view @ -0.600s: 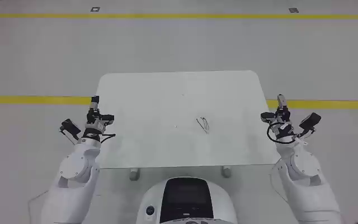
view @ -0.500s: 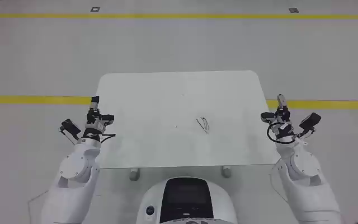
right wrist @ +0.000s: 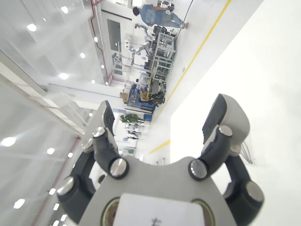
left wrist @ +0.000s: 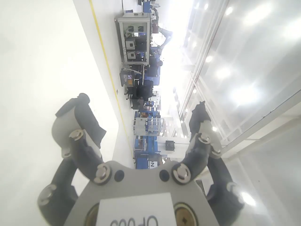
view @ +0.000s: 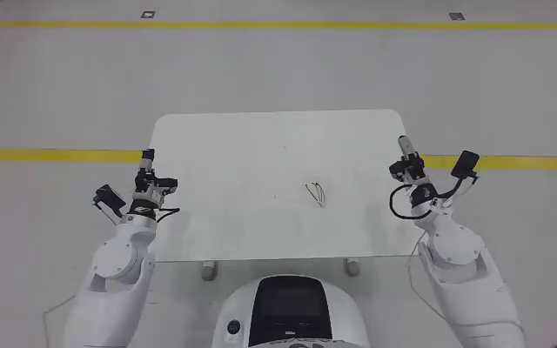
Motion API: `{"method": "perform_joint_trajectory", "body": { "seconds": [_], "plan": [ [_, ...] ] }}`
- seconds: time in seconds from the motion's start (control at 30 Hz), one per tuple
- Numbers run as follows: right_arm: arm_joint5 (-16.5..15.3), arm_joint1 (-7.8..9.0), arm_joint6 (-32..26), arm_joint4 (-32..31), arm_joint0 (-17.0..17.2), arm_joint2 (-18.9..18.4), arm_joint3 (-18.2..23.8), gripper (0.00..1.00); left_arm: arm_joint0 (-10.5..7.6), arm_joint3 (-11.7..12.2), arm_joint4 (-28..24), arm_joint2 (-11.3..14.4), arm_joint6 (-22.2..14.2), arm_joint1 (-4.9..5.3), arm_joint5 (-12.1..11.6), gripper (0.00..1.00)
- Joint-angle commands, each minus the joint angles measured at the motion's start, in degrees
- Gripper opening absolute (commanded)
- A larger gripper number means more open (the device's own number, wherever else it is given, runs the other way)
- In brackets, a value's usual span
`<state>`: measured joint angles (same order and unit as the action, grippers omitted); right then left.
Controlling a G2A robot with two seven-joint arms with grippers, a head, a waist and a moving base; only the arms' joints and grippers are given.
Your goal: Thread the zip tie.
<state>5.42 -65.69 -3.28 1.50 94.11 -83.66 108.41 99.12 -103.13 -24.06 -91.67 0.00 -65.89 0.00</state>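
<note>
Open tabletop lies between two raised arms: the white table (view: 244, 148) carries one small item, with bare surface running out to the two rounded far corners. A yellow floor line (view: 52, 155) passes behind it on either side.

The left gripper (view: 146, 158) hangs at the table's left edge, about level with its middle. Its fingers are spread wide with nothing between them, as its wrist camera confirms (left wrist: 141, 104), and the table's surface (left wrist: 47, 48) runs along one side of them.

The right gripper (view: 404, 146) stands just inside the table's right edge, also spread and holding nothing (right wrist: 164, 109), with the tabletop (right wrist: 258, 71) beside one finger.

The zip tie (view: 316, 192) lies loose on the table, curled into a narrow loop, a little right of centre and toward the robot's side. It sits well apart from both grippers, nearer the right one.

Compared with half a second ago, the right arm has swung inward from beyond the right edge to above it, while the left arm and the zip tie have kept their places.
</note>
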Motion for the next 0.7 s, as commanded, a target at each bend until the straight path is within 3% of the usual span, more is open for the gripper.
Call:
{"method": "perform_joint_trajectory", "body": {
  "seconds": [0.0,0.43,0.53,0.67],
  "plan": [
    [0.0,-0.21,-0.9,-2.6,-1.4,2.8,0.1,1.0,0.0,0.0,0.0,0.0,0.0,0.0,0.0,1.0],
    [0.0,-0.21,-0.9,-2.6,-1.4,2.8,0.1,1.0,0.0,0.0,0.0,0.0,0.0,0.0,0.0,1.0],
    [2.6,-0.14,-4.1,-7.5,-5.5,4.4,0.5,1.0,0.0,0.0,0.0,0.0,0.0,0.0,0.0,1.0],
    [7.1,-0.48,-9.1,-12.2,-13.9,8.3,-2.2,1.0,0.0,0.0,0.0,0.0,0.0,0.0,0.0,1.0]
  ]
}}
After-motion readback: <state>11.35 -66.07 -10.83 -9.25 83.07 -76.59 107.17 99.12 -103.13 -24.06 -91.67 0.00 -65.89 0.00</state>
